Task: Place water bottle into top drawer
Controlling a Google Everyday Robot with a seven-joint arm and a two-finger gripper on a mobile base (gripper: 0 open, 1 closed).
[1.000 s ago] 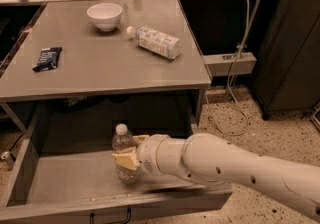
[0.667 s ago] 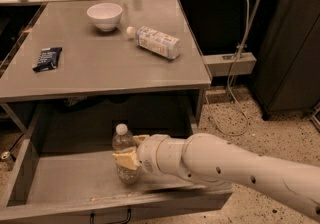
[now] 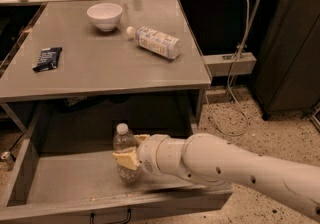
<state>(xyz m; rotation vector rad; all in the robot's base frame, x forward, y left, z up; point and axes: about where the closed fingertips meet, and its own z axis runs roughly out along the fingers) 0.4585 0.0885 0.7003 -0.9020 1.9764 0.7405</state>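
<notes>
Clear plastic, one water bottle (image 3: 122,142) upright in one open top drawer (image 3: 65,178), gripper (image 3: 130,152) inside, jaws opening around it

water bottle (image 3: 123,141) in top drawer (image 3: 65,180), end effector (image 3: 132,150) around it

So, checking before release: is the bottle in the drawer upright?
Upright: the bottle sits cap-up inside the drawer, with the gripper opening around its middle.

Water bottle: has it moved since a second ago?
No. The water bottle, in the gripper inside the top drawer, stands equally far from its left wall.
</notes>
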